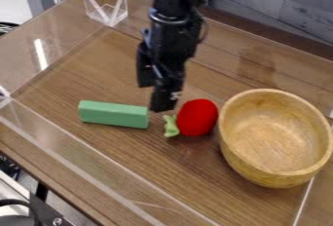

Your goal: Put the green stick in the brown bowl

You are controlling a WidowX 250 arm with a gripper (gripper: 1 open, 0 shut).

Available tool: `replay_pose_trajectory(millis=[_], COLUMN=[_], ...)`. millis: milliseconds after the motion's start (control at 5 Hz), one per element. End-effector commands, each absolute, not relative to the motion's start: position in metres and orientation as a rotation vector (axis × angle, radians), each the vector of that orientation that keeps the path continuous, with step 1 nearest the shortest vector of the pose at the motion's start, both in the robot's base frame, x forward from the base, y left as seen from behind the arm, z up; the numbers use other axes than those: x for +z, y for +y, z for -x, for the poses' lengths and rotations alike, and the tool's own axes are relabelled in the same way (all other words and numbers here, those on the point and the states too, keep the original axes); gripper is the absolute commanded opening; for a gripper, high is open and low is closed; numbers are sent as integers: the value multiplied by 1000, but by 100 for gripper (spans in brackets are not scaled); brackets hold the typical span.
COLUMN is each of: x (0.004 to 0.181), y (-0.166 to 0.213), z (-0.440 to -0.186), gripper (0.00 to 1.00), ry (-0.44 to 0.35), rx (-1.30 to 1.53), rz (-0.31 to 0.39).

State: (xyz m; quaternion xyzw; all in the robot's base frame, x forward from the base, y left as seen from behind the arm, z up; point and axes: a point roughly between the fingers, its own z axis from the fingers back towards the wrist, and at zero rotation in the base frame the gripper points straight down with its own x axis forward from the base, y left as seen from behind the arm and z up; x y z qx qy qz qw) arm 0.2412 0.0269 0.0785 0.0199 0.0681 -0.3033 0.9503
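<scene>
The green stick (113, 114) lies flat on the wooden table, left of centre, its length running left to right. My gripper (154, 88) points straight down just above and to the right of the stick's right end, open, with nothing between its black fingers. The brown bowl (275, 136) stands at the right, empty, well apart from both the stick and the gripper.
A red round toy with small green leaves (194, 118) sits between the stick and the bowl, close to the gripper's right finger. Clear plastic walls (39, 64) fence the table, with a low front wall (78, 162) near the stick.
</scene>
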Motion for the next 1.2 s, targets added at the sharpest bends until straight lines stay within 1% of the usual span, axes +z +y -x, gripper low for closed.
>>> replay_pose_trajectory(millis=[0,200,400,800,1000], x=[93,91,86,53,50], y=[41,66,82,69,77], z=[-235,-230,-226,-225,-227], gripper=[100,100,100,100,100], ry=[88,84,77,65,63], rx=[-794,-894,-951,-1104,-1158], rz=[-74,-94,-97,-121,-126])
